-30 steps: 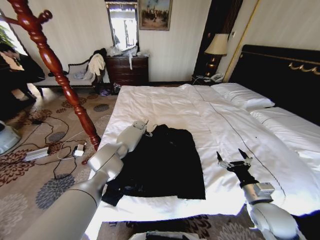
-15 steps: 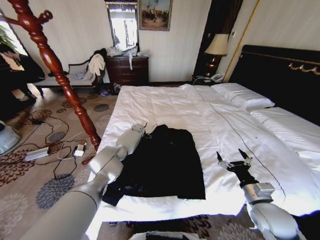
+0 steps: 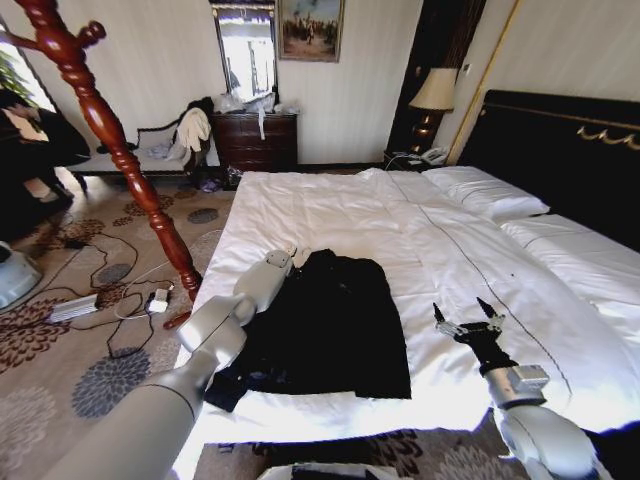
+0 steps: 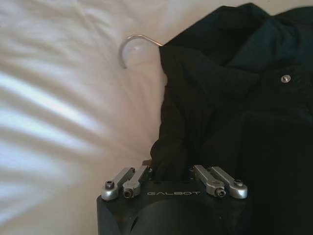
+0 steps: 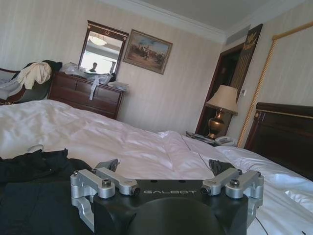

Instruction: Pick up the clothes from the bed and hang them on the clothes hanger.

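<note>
White sheets on the bed (image 3: 330, 205) carry the clothes (image 3: 330, 325) — limp, best gathered near the collar; left tool (image 4: 171, 169) closing on its fabric, right tool (image 3: 466, 318) released.

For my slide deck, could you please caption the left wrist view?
Left end effector pressed onto the black clothes on the white bed, beside a metal hanger hook.

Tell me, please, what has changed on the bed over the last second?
The left gripper has eased slightly down and toward the collar of the black jacket, near the hanger hook; nothing has been grasped yet. The jacket, the bed and the open right gripper stayed as they were.
</note>
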You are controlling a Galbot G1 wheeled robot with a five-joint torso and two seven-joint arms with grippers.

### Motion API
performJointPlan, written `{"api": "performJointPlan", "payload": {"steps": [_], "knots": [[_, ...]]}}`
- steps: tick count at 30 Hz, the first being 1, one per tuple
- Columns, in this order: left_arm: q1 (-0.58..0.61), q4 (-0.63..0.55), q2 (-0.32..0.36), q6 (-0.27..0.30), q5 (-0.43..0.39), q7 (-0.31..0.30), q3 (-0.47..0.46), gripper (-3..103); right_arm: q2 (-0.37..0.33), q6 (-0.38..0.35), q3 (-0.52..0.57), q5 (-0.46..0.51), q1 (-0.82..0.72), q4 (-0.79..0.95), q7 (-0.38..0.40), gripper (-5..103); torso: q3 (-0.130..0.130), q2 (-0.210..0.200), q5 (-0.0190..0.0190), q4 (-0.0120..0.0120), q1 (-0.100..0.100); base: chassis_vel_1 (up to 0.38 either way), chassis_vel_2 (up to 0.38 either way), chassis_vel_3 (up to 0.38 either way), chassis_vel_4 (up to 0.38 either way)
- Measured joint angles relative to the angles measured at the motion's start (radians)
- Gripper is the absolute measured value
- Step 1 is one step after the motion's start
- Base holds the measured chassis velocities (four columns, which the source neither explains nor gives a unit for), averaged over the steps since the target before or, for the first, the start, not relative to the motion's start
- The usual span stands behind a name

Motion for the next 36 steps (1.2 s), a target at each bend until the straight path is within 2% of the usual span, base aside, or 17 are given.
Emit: {"api": "performJointPlan", "payload": {"steps": [7, 12, 15, 19, 20, 28, 32, 33, 36], "knots": [[0.031, -0.081, 0.042, 0.013, -0.064, -0.028, 0.051, 24, 0.000, 0.000, 0.000, 0.000, 0.000, 0.000, 0.000, 100, 0.000, 0.000, -0.0004, -0.0012, 0.000, 0.000, 0.000, 0.000, 0.000], [0.034, -0.101, 0.056, 0.012, -0.077, -0.033, 0.063, 24, 0.000, 0.000, 0.000, 0.000, 0.000, 0.000, 0.000, 100, 0.000, 0.000, -0.0004, -0.0014, 0.000, 0.000, 0.000, 0.000, 0.000], [0.032, -0.186, 0.122, -0.025, -0.086, -0.031, 0.107, 24, 0.000, 0.000, 0.000, 0.000, 0.000, 0.000, 0.000, 100, 0.000, 0.000, -0.0006, -0.0008, 0.000, 0.000, 0.000, 0.000, 0.000], [0.031, -0.242, 0.166, -0.054, -0.073, -0.036, 0.129, 23, 0.000, 0.000, 0.000, 0.000, 0.000, 0.000, 0.000, 100, 0.000, 0.000, -0.0006, -0.0001, 0.000, 0.000, 0.000, 0.000, 0.000], [0.032, -0.270, 0.185, -0.074, -0.063, -0.042, 0.134, 23, 0.000, 0.000, 0.000, 0.000, 0.000, 0.000, 0.000, 100, 0.000, 0.000, -0.0005, -0.0004, 0.000, 0.000, 0.000, 0.000, 0.000], [0.044, -0.397, 0.277, -0.131, -0.032, -0.061, 0.152, 23, 0.000, 0.000, 0.000, 0.000, 0.000, 0.000, 0.000, 100, 0.000, 0.000, -0.0006, -0.0009, 0.000, 0.000, 0.000, 0.000, 0.000], [0.052, -0.522, 0.369, -0.167, -0.023, -0.057, 0.161, 23, 0.000, 0.000, 0.000, 0.000, 0.000, 0.000, 0.000, 100, 0.000, 0.000, -0.0006, -0.0008, 0.000, 0.000, 0.000, 0.000, 0.000], [0.052, -0.522, 0.369, -0.167, -0.023, -0.057, 0.161, 23, 0.000, 0.000, 0.000, 0.000, 0.000, 0.000, 0.000, 100, 0.000, 0.000, -0.0006, -0.0008, 0.000, 0.000, 0.000, 0.000, 0.000], [0.054, -0.639, 0.457, -0.173, -0.029, -0.057, 0.169, 23, 0.000, 0.000, 0.000, 0.000, 0.000, 0.000, 0.000, 100, 0.000, 0.000, -0.0005, -0.0006, 0.000, 0.000, 0.000, 0.000, 0.000]]}}
